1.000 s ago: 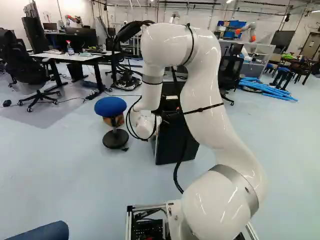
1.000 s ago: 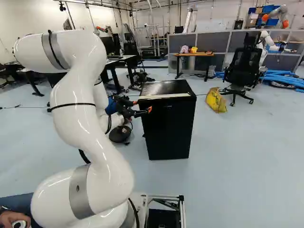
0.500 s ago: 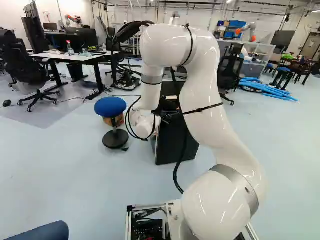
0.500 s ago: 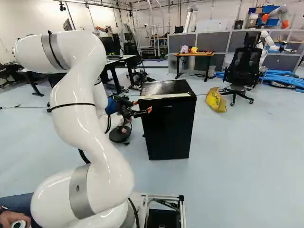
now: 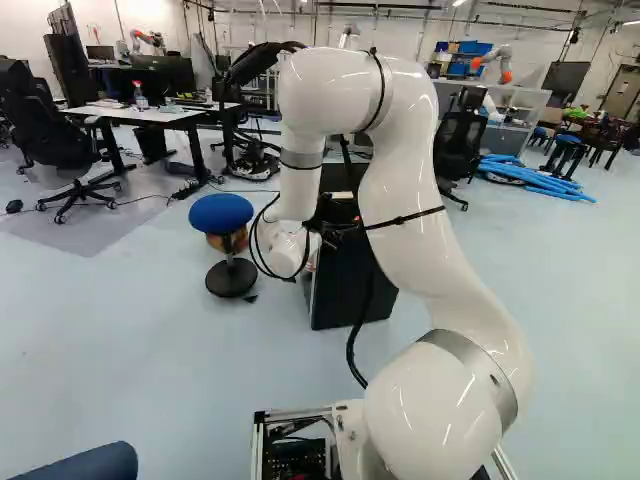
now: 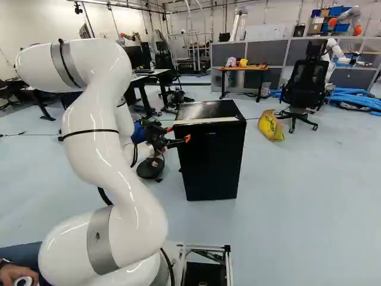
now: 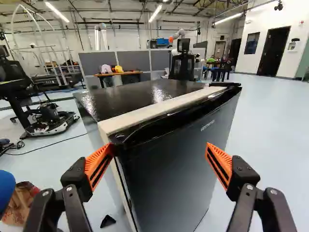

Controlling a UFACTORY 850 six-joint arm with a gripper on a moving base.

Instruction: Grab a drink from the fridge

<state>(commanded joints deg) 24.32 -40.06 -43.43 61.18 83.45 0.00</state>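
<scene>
End effector spread wide, gripping nothing, near fridge (upright, long axis vertical), door facing base.

There is one fridge and one white arm. The orange pads are two in number. I count one blue stool, one yellow bag and one brown bag. The office chairs are at least two. One white counter carries at least one spray bottle. On one wooden counter there are at least two items, including one yellow item. Far behind, besides this arm, I count another robot and, more to the right, another robot.
</scene>
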